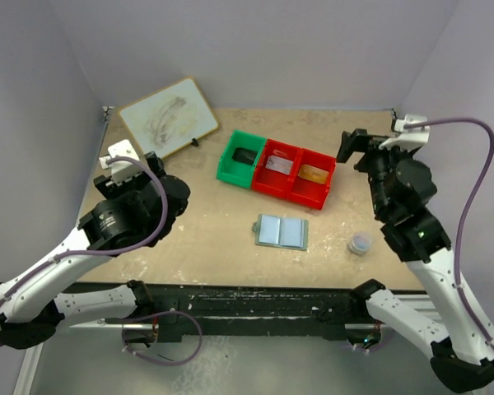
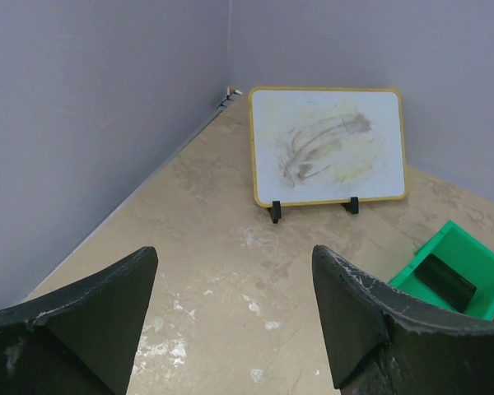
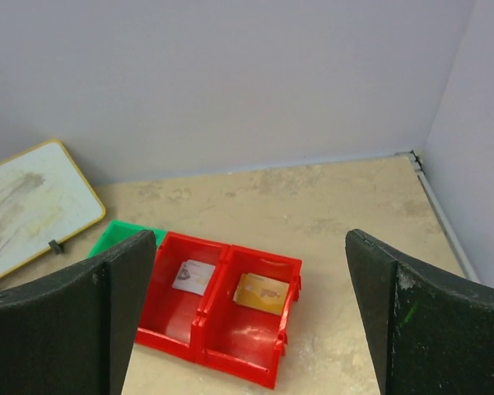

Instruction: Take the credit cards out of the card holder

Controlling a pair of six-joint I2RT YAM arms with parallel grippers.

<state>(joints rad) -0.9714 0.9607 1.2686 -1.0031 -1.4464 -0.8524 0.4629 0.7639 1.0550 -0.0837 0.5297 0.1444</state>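
Near the middle of the beige tabletop (image 1: 214,239), the flat pale blue-grey card holder (image 1: 281,231) lies spread open, just before two red plastic bins (image 1: 295,174), each holding a card. The left gripper (image 2: 235,255) and the right gripper (image 3: 251,239) gape wide, empty, well apart from it.

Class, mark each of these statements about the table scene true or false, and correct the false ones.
1. The card holder lies open on the table. True.
2. The left claw grips a card. False: it is open and empty.
3. Each red bin holds a card. True: a pale card lies in the left red bin and an orange card in the right red bin.
4. The green bin stands between the two red bins. False: it is at the left end of the row.
5. The right claw is shut. False: it is wide open and holds nothing.
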